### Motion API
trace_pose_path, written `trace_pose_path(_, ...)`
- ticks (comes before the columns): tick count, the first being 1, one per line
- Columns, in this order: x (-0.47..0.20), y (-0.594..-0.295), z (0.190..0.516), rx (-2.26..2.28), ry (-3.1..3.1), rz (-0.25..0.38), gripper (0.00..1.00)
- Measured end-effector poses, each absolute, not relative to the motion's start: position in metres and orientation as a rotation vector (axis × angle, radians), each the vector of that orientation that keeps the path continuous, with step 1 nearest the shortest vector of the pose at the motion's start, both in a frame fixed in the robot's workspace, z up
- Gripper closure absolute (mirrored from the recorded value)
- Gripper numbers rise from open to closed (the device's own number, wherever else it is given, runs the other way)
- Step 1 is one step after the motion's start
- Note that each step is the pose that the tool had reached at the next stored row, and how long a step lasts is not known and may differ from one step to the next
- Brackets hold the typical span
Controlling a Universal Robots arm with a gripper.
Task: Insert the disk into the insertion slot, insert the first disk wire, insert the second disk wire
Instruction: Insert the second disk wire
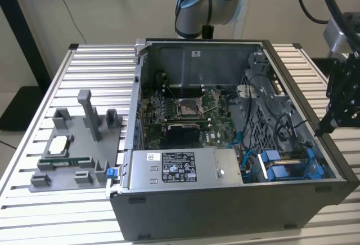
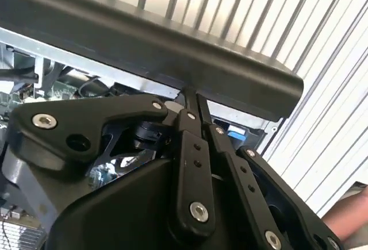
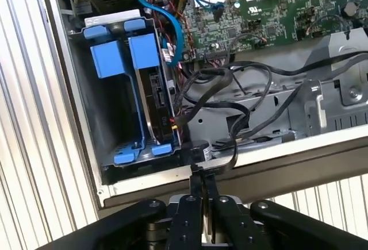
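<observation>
The disk [image 3: 155, 97] stands on edge in its blue frame [image 3: 144, 50] inside the insertion slot [image 3: 95, 123], a grey bay at the case's corner. In the exterior view the disk [image 1: 288, 170] lies at the case's front right. Black wires [image 3: 230, 92] loop beside the disk, and a bundle with red strands ends at its side; whether they are plugged in I cannot tell. My gripper [image 3: 201, 188] is shut on a black wire, hovering just outside the case's rim [image 2: 172, 49] near the bay. In the exterior view my gripper [image 1: 324, 127] hangs over the case's right wall.
A grey power supply box [image 1: 185, 169] with a sticker fills the case's front. The motherboard [image 1: 185, 112] lies behind it. Blue cables [image 3: 172, 14] run past the bay. A grey fixture tray [image 1: 79, 149] with small parts sits on the slatted table [image 1: 34, 211] at the exterior view's left.
</observation>
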State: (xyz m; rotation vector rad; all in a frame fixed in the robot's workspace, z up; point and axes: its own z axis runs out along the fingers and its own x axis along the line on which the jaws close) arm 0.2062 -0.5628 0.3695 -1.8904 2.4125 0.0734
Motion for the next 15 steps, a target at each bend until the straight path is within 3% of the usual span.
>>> trace_pose_path(6, 0.205, -0.563, 0.377, -1.887, 2.415, 0.073, 1.00)
trace_pose_path(7, 0.205, -0.563, 0.377, -1.887, 2.415, 0.073, 0.00)
trace_pose_path(10, 0.201, -0.563, 0.377, -1.887, 2.419, 0.081, 0.00)
trace_pose_path(15, 0.194, -0.564, 0.377, -1.887, 2.423, 0.151, 0.00)
